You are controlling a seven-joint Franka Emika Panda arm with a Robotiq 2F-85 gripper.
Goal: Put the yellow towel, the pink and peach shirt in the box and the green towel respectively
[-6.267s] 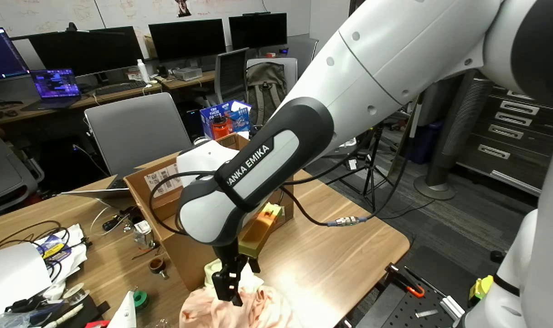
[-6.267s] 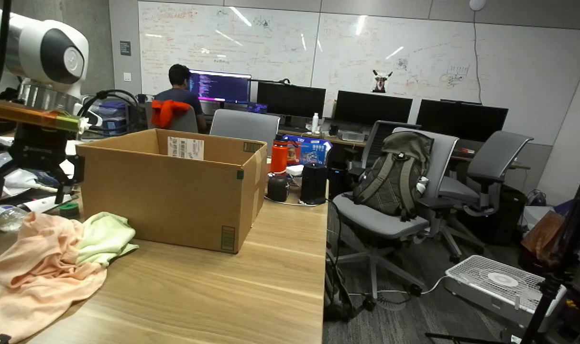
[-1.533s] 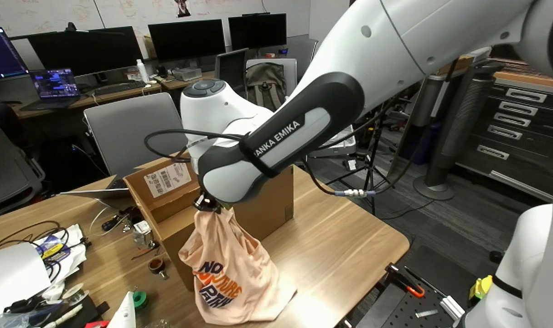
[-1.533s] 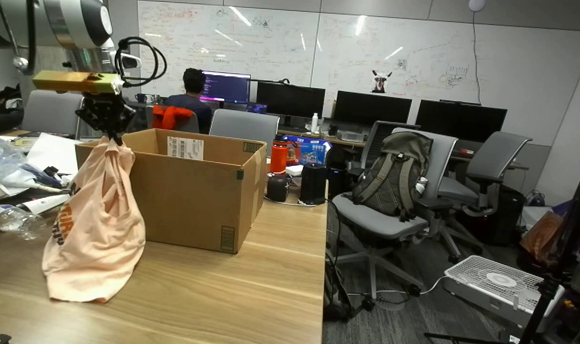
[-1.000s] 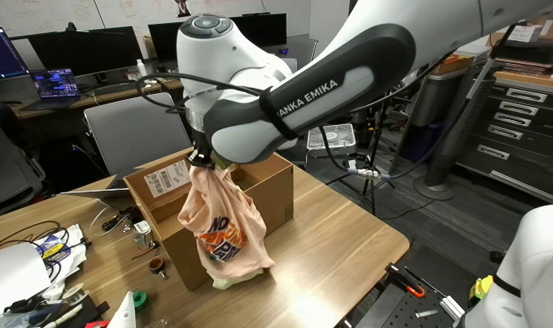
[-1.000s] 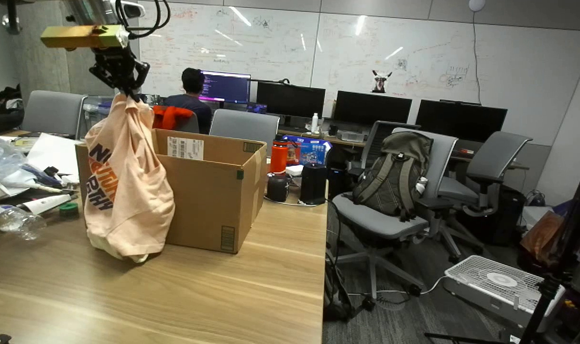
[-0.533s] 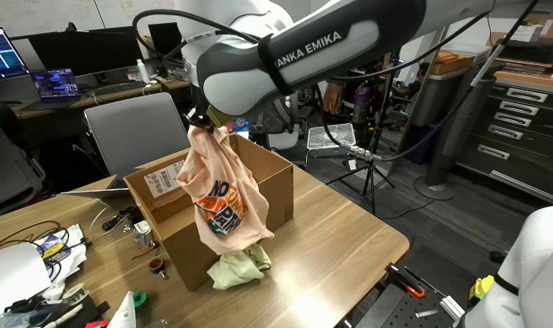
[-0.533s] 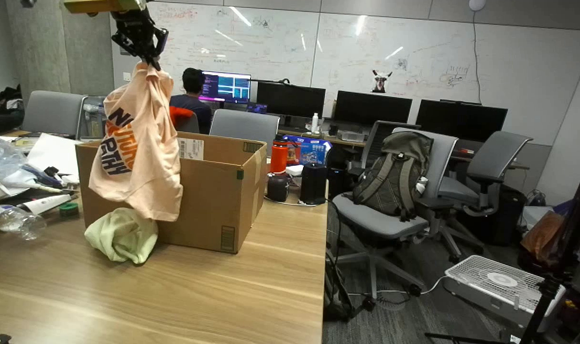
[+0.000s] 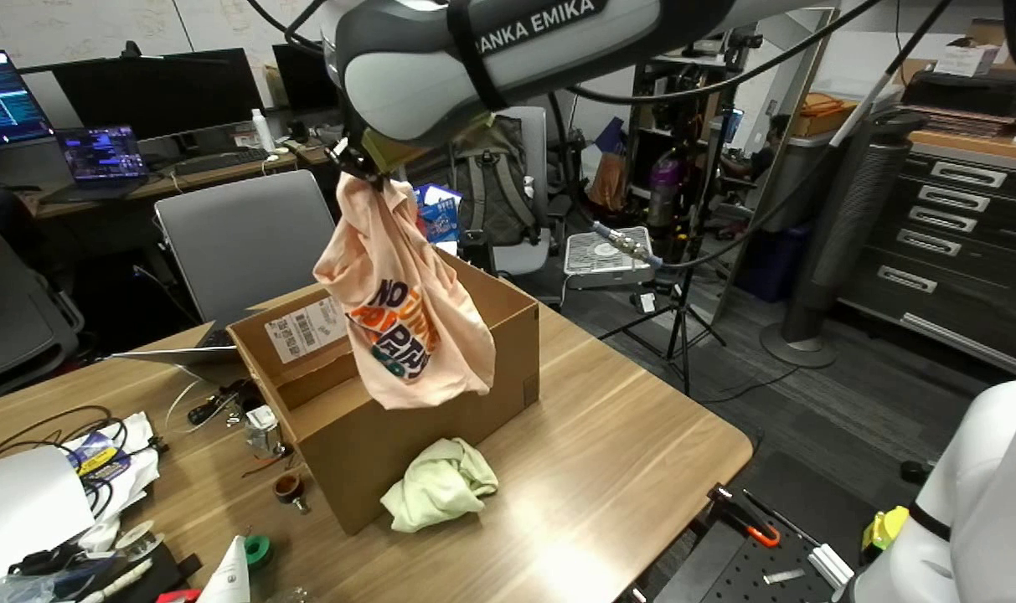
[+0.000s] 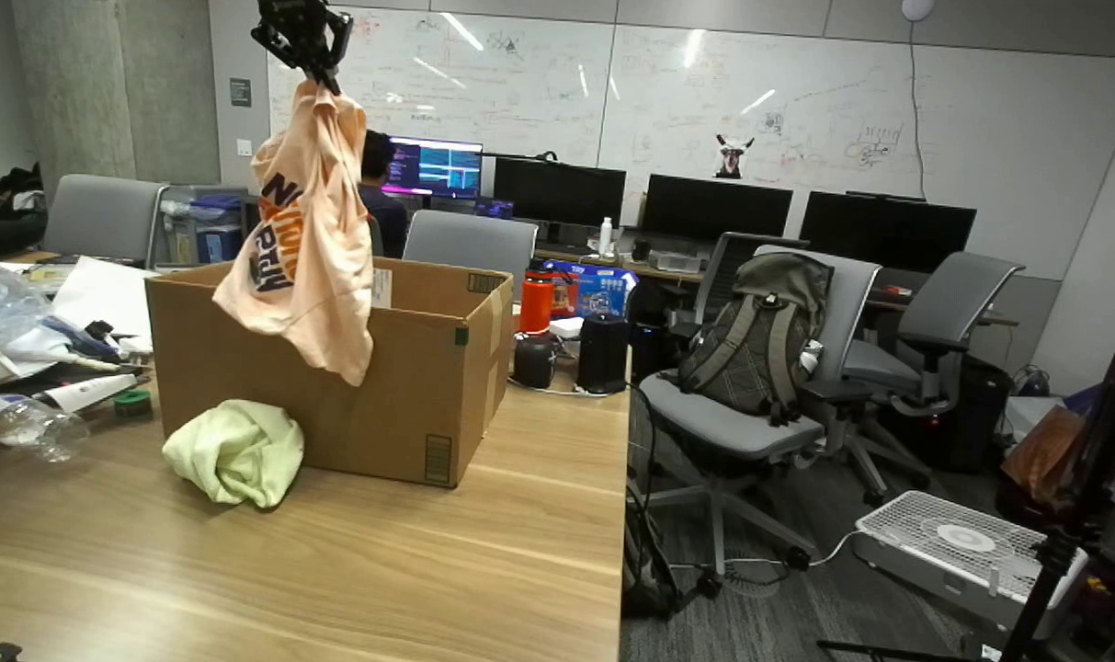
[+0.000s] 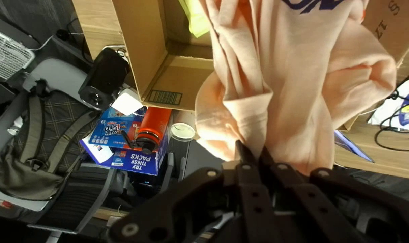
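My gripper point(image 10: 323, 85) is high up, its fingers pinched together on the gathered top of the pink and peach shirt point(image 9: 415, 335). The shirt hangs freely, printed side showing, and its hem drops below the rim in front of a long wall of the brown cardboard box point(image 10: 401, 405). In the wrist view the jaws point(image 11: 253, 146) stand almost together with shirt cloth between them. Inside the box lies the yellow towel point(image 11: 196, 17), partly hidden by the shirt. Crumpled on the table against the box's outer wall is the pale green towel point(image 10: 235, 455).
Beyond the box are an orange bottle point(image 10: 536, 303) and a black cylinder point(image 10: 603, 354). A clear plastic bottle point(image 10: 33, 428) and papers lie to one side. Cables and a green spool point(image 9: 257, 550) share the wooden table point(image 9: 608, 435), whose edge drops to the floor.
Earlier the open gripper was low over the shirt, which lay by the green towel. It has since shut on the shirt and risen towards the box, baring the towel on the table.
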